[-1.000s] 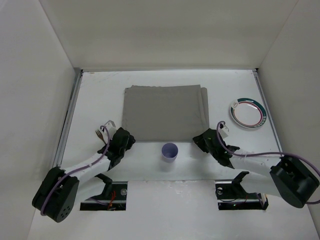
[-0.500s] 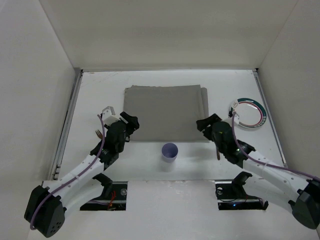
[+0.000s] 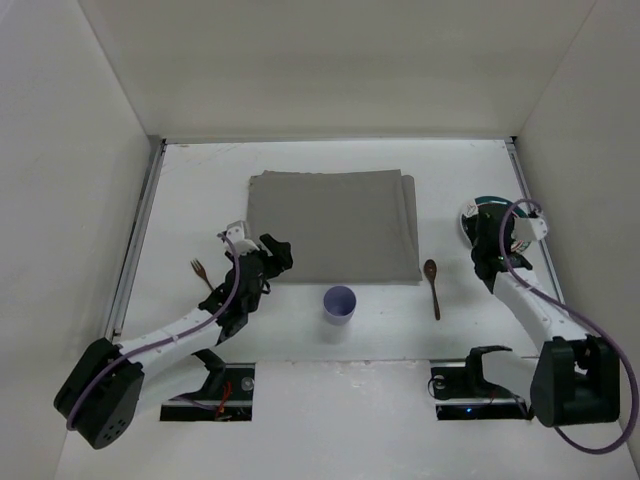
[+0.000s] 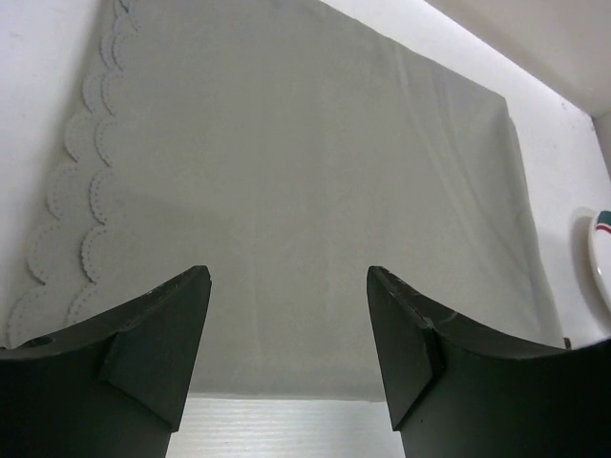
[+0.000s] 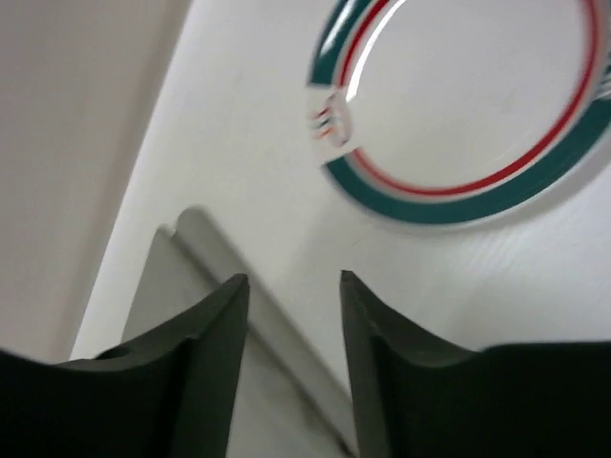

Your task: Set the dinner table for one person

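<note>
The white dinner table (image 3: pixel 200 180) carries a grey cloth mat (image 3: pixel 330 225) at its middle. A lavender cup (image 3: pixel 339 303) stands just in front of the mat. A wooden spoon (image 3: pixel 432 285) lies right of the cup and a brown fork (image 3: pixel 201 272) lies left of the mat. A plate with a green and red rim (image 3: pixel 500 228) sits at the right, partly under my right arm. My left gripper (image 3: pixel 280 254) is open and empty over the mat's near left corner (image 4: pixel 315 191). My right gripper (image 3: pixel 482 232) is open and empty beside the plate (image 5: pixel 468 105).
Thin metal rails (image 3: pixel 135 240) run along the table's side edges, with white walls close around. The mat's folded right edge (image 5: pixel 200 243) shows in the right wrist view. The plate's rim (image 4: pixel 597 258) shows at the far right of the left wrist view.
My right gripper has swung right from the spoon's spot to the plate, leaving the spoon on the table. My left gripper has risen over the mat's corner.
</note>
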